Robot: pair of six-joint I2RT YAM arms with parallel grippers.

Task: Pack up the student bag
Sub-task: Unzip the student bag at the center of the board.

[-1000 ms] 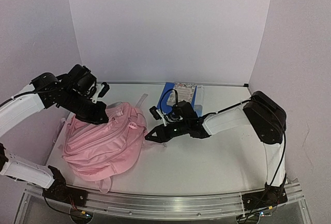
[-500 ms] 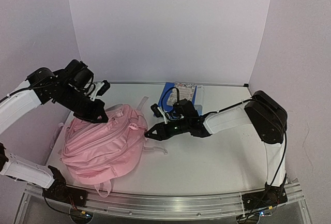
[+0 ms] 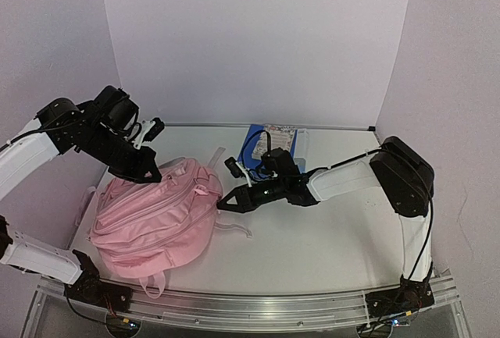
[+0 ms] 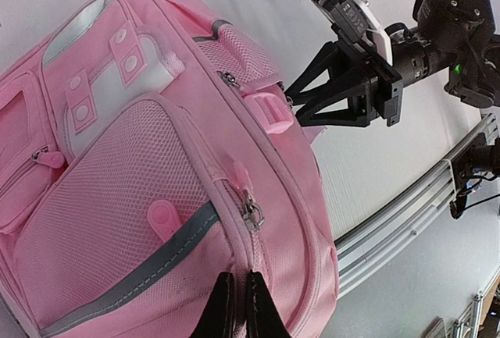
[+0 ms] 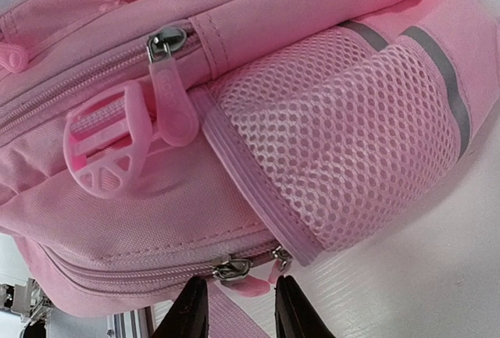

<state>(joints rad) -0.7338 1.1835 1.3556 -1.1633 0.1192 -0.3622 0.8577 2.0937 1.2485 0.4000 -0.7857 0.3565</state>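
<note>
Pink fabric fills the left half of the white table point(image 3: 312, 244): that's the student bag point(image 3: 156, 213), lying flat with its zipped front pockets facing up and its straps trailing toward the near rail. Its mesh side pocket point(image 5: 351, 135) faces the right arm.

Left arm point(image 3: 31, 151) reaches in over the bag's far edge, right arm point(image 3: 344, 180) stretches low across the table from the other side. Behind them, near the back wall, a blue book point(image 3: 269, 139) lies flat, well apart from the bag.

Left gripper point(image 4: 237, 283) now: fingers pressed together, tips down on the pink fabric by a front pocket seam. I cannot tell whether any cloth is pinched between them.

Right gripper point(image 3: 223, 204) sits at the bag's right side, just below the mesh pocket. Its fingers point(image 5: 191, 311) stand a narrow gap apart, holding nothing that I can see.

Small stuff: a pink plastic buckle point(image 5: 101, 147) hangs off the side, and a metal zip pull point(image 5: 234, 270) with a pink tab lies right at the right fingertips.
</note>
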